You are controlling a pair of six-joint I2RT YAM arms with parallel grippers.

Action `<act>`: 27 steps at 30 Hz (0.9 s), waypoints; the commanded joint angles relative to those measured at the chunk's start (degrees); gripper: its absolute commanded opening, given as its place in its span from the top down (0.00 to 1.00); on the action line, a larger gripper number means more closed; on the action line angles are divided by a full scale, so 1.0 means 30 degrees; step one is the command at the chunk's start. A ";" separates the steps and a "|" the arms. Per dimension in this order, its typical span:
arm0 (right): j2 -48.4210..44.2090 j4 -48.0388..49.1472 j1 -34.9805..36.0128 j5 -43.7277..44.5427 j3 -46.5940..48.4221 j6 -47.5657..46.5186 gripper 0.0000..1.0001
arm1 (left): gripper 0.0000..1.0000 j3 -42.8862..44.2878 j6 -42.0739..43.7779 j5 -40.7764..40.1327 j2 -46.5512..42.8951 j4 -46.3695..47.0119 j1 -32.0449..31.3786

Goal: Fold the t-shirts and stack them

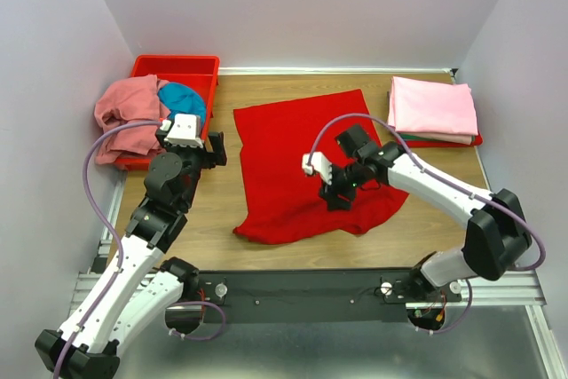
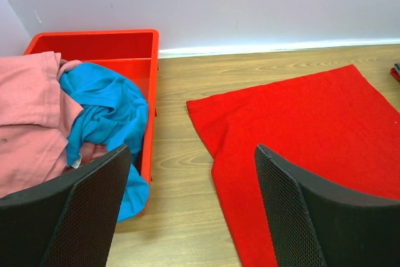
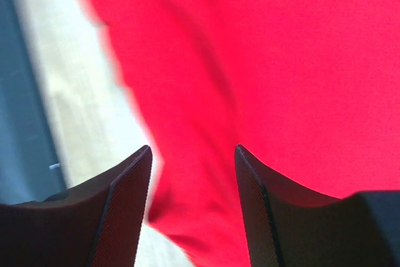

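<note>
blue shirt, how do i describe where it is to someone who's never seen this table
Look to the far left corner of the table, where a red plastic bin sits. Inside it, the teal blue t-shirt lies bunched by the right-hand wall. It is the only blue cloth; its neighbour is a salmon pink t-shirt.

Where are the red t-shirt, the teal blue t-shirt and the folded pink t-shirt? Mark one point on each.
red t-shirt (image 1: 284, 144): top external view, flat middle of the cloth.
teal blue t-shirt (image 2: 106, 114): left wrist view, bunched middle folds.
folded pink t-shirt (image 1: 432, 106): top external view, middle of its top face.
</note>
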 commanded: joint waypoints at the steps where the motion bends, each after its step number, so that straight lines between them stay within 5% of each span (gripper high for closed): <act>1: 0.0120 -0.1572 0.1606 -0.2758 -0.1371 -0.1210 0.39 | 0.13 -0.0137 0.0112 0.0080 -0.0163 0.0445 0.0105; 15: 0.5424 0.1270 0.6446 0.3337 0.0295 0.1455 0.44 | 0.13 -0.0225 0.0083 -0.0945 -0.0689 0.0358 0.0106; 17: 0.5600 0.1416 0.6594 0.3571 0.0266 0.1572 0.51 | 0.13 -0.0225 0.0083 -0.1092 -0.0807 0.0387 0.0106; 21: 0.5426 0.1387 0.6594 0.4623 0.0528 0.2070 0.82 | 0.13 -0.0283 0.0112 -0.1238 -0.1012 0.0416 0.0134; 27: 0.4312 0.1270 0.5747 0.6090 0.0997 0.2218 1.00 | 0.13 -0.0284 0.0142 -0.1180 -0.1159 0.0446 0.0134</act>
